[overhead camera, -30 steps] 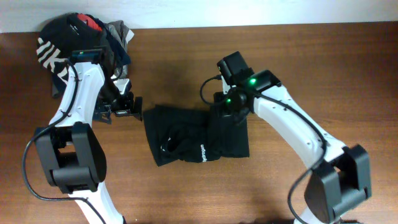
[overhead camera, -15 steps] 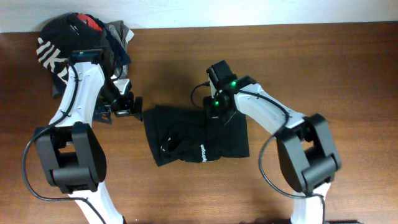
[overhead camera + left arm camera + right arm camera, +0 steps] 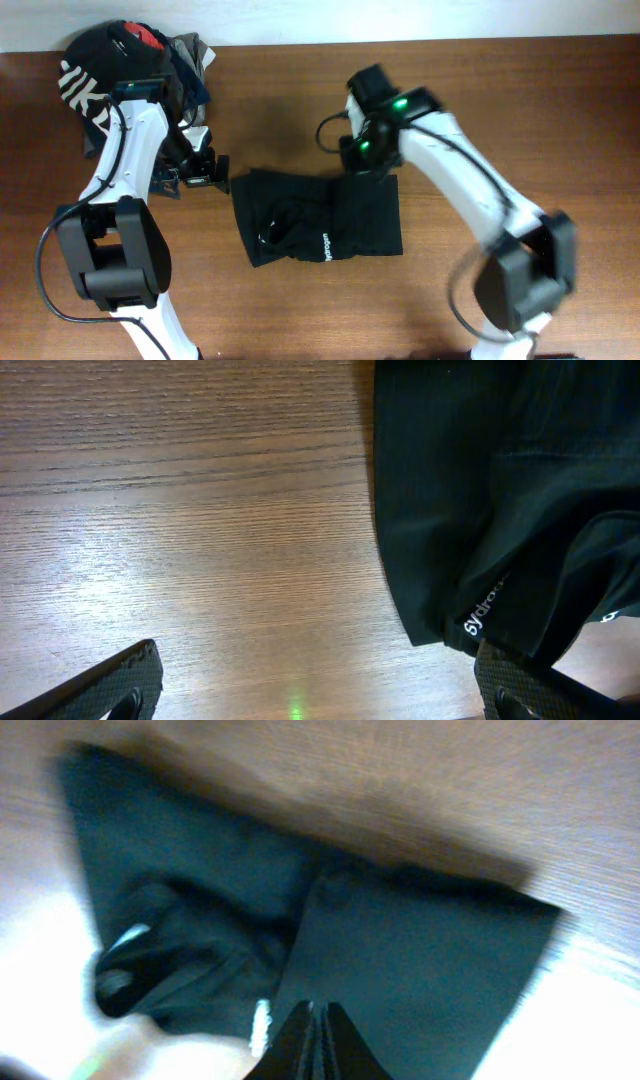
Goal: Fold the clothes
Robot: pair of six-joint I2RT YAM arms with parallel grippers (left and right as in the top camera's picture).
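Over the middle of the bench (image 3: 520, 120), in the overhead view, the black leggings (image 3: 315, 228) are lying folded into a rough rectangle. The left pincer (image 3: 212, 172) is hovering just beside their left edge. The right pincer (image 3: 358, 168) is hanging at their far edge, and whether it is touching the cloth I cannot tell. A heap of other clothes (image 3: 130, 55) is sitting at the far left.

Through the left wrist camera, the left pincer (image 3: 315, 695) is standing wide open and gripping nothing. One finger (image 3: 110, 685) is showing over bare wood, and the leggings (image 3: 500, 480) are showing their white lettering (image 3: 485, 612).

Through the blurred right wrist camera, the right pincer (image 3: 315, 1038) is keeping its fingers pressed together with nothing visible between them, above the leggings (image 3: 400, 950).
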